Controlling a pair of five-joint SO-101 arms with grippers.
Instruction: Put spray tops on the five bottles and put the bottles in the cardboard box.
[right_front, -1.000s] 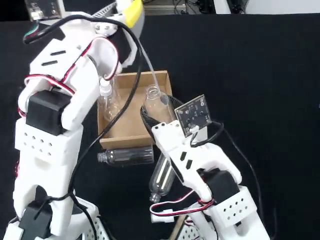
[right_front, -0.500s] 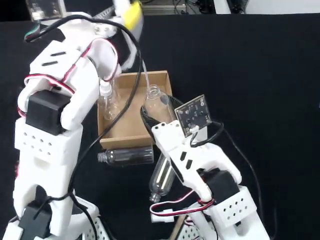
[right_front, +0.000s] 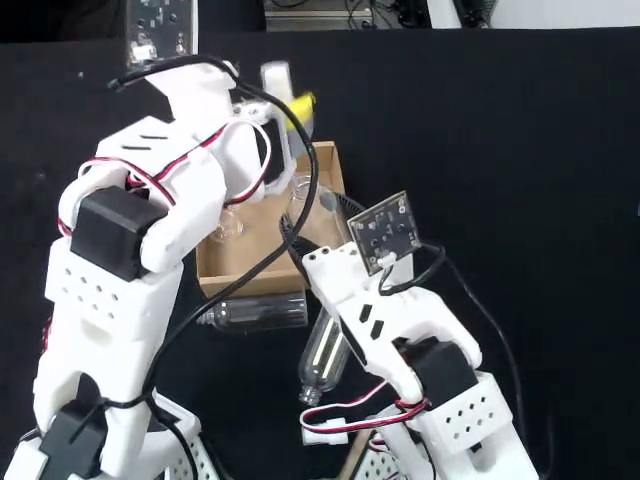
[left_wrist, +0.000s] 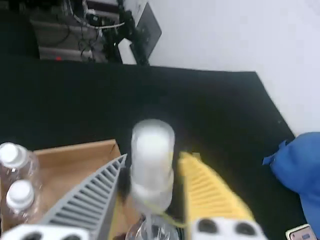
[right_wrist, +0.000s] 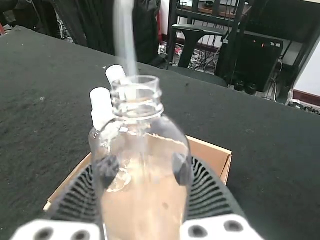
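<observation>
Left wrist view: left gripper (left_wrist: 152, 167) lets go of spray top (left_wrist: 152, 142) above bottle (left_wrist: 148, 231); right gripper (right_wrist: 144, 171) grips bottle at box (right_wrist: 220, 155) edge.

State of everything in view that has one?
left gripper, opening, letting go of spray top
spray top, above mouth of held bottle, not seated
right gripper, shut on held bottle
held bottle, neck up, uncapped
boxed bottles, upright, capped
front bottle, lying on table, uncapped
near bottle, lying on table, uncapped
cardboard box, open
</observation>
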